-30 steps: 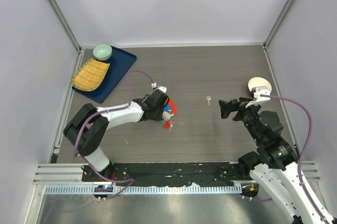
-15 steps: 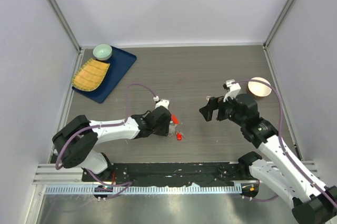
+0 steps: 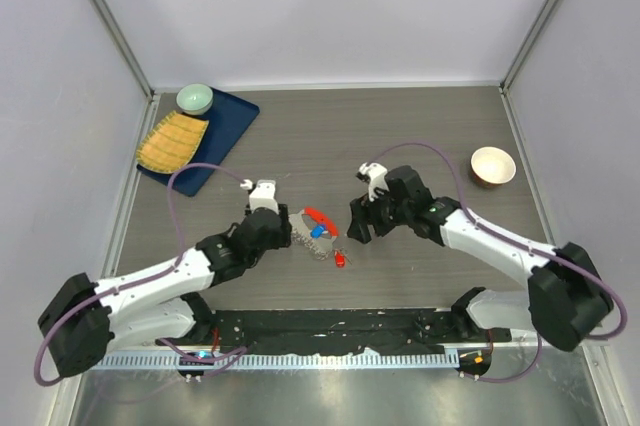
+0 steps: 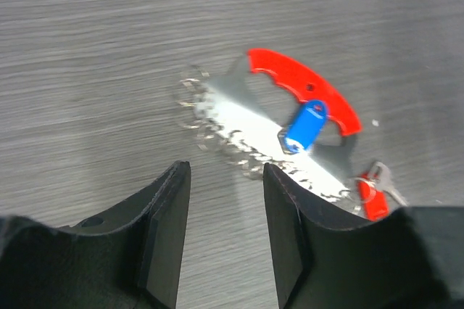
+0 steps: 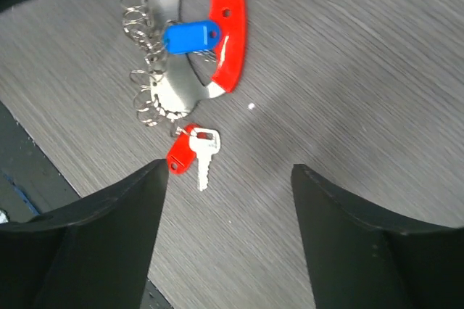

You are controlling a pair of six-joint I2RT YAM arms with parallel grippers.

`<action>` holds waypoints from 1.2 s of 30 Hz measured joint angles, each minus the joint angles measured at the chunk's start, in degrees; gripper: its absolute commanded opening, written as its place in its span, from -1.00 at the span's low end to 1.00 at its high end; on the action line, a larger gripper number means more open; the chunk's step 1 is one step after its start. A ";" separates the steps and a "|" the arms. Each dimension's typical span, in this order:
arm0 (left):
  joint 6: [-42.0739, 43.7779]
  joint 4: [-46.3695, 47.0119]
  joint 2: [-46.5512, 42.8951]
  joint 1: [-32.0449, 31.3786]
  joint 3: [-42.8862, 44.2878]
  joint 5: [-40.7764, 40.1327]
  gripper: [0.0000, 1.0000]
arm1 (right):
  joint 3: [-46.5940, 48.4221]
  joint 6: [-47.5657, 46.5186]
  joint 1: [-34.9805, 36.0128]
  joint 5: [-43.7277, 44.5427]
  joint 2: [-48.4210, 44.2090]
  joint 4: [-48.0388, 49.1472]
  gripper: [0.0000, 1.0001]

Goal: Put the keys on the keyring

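Bright, even overhead light; shadows soft. Strong glare off the keyring (image 4: 250,131) metal, left wrist view; the left pincer (image 4: 223,172) blurs up close.

The pale grey chain-loop keyring (image 3: 310,231) lies on the grey wood-grain bench (image 3: 420,136) between the left jaws and the right jaws; a small metal key touches its end nearer the right jaws.

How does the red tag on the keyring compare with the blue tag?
The red tag is short and straight; the blue tag is also short and straight. The red tag is about the same size as the blue one. Both sit on the same keyring and each has a small hole.
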 measured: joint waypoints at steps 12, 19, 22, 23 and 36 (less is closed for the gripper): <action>5.60 4.11 -22.01 2.97 -16.61 -15.45 0.10 | 14.29 -15.50 9.46 -8.15 21.59 1.46 -0.17; 7.21 8.55 -31.23 2.97 -23.54 -18.82 0.12 | 19.56 -20.33 11.63 -11.26 29.57 0.55 -0.21; 7.30 10.10 -32.72 2.97 -23.80 -19.04 0.13 | 20.74 -21.46 12.41 -12.28 32.30 0.00 -0.22; 7.30 10.58 -32.72 2.97 -23.80 -19.04 0.13 | 21.18 -21.70 12.70 -12.63 33.20 -0.39 -0.22; 8.37 13.99 -24.94 2.97 -23.78 -16.50 0.14 | 21.94 -23.28 14.19 -13.60 35.50 -1.68 -0.99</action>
